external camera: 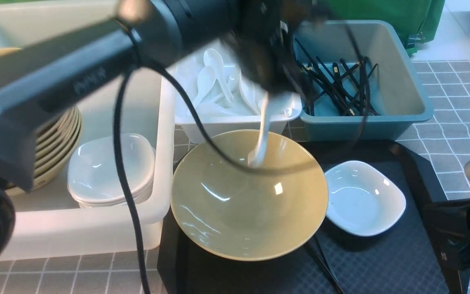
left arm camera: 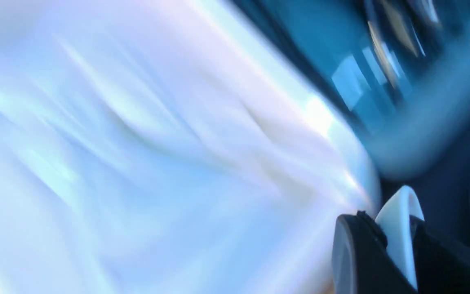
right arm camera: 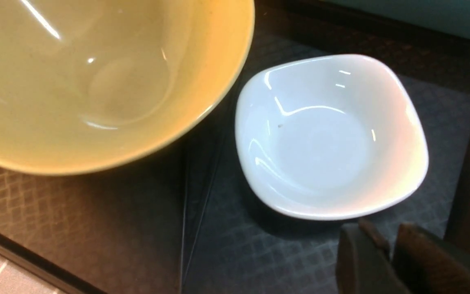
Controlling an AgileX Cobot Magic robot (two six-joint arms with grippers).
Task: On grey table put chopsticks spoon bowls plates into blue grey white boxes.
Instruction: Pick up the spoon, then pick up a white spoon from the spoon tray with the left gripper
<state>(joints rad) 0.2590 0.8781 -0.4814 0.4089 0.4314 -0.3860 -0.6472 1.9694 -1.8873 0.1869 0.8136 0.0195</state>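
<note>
Left fingers (left arm camera: 355, 253) around white spoon (left arm camera: 399, 228), sharp only in wrist view

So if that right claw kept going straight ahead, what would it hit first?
Probably the white plate on the black tray: it lies directly ahead of the right gripper, though the depth is hard to judge.

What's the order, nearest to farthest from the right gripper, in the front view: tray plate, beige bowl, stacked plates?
1. The plate on the tray, by the right gripper.
2. The beige bowl, centre.
3. The stacked plates, in the large white box, far left.
</note>
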